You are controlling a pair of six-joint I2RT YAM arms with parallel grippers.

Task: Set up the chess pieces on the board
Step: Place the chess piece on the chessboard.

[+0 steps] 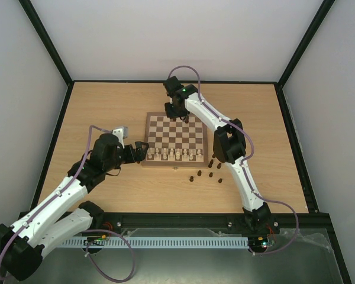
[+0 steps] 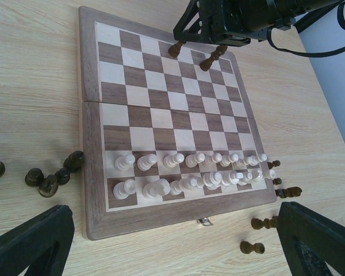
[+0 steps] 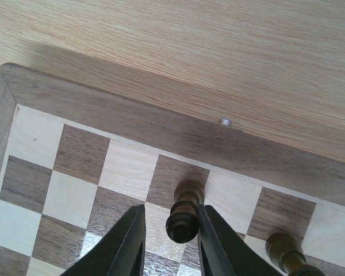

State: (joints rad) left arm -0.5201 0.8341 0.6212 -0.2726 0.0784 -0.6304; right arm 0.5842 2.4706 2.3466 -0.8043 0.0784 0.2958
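The board lies mid-table, and two rows of pale chess pieces fill its near side. My right gripper hangs over the far edge with its jaws slightly apart around a dark piece. That piece stands on a dark back-row square; it touches the right finger, and a gap shows on its left. A second dark piece stands two squares to its right. My left gripper is wide open at the board's left edge and holds nothing.
Loose dark pieces lie on the table off the board's near right corner, and more dark pieces sit off its left side. The right arm reaches across the board's right edge. A small metal clasp sticks out from the near border.
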